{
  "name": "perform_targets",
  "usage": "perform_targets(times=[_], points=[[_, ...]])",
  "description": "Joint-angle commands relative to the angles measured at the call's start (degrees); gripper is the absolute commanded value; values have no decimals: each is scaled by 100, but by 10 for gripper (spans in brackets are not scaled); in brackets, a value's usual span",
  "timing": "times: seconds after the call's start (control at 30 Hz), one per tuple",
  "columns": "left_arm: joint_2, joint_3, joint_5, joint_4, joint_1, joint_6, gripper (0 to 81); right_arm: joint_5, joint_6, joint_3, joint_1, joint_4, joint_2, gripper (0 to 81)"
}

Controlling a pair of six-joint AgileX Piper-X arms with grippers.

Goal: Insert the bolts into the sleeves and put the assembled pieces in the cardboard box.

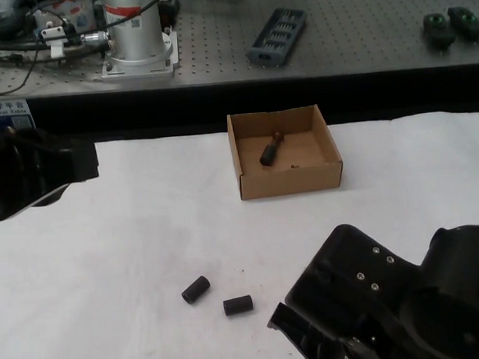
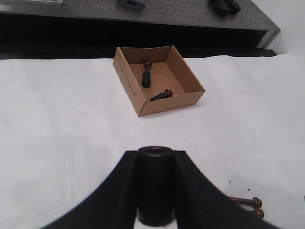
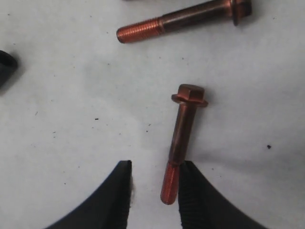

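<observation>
We see our left gripper (image 2: 155, 164) clamped on a black sleeve (image 2: 155, 191). Ahead of it, well apart, sits the cardboard box (image 2: 127, 78) with two assembled pieces (image 2: 147, 75) inside. Our right gripper (image 3: 155, 188) hangs with fingers parted over the white cloth (image 3: 71, 95). The threaded end of a copper bolt (image 3: 185, 129) lies between them, close against one finger. A second bolt (image 3: 190, 16) lies farther ahead. Two loose sleeves (image 1: 195, 290) rest near the right arm.

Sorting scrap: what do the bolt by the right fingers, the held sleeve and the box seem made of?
The bolt looks metal: coppery sheen, cut threads. The sleeve is matte black, metal or plastic, unclear. The box is plain brown cardboard, folded edges.
</observation>
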Motion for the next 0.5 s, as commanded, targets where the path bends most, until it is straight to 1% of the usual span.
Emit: perform_targets(times=[0.0, 0.2, 0.3, 0.4, 0.47], points=[[-93, -76, 17, -75, 6, 41, 6, 60, 96, -6, 9, 12, -6, 263], [-91, -76, 17, -75, 6, 56, 6, 184, 95, -6, -4, 51, 25, 263], [-91, -65, 17, -75, 6, 301, 6, 198, 95, -6, -71, 51, 35, 263], [-91, 37, 266, -75, -76, 506, 6, 186, 95, -6, -168, 66, 35, 263], [-91, 164, 512, -75, -212, 625, 6, 185, 70, -6, -225, 66, 35, 263]])
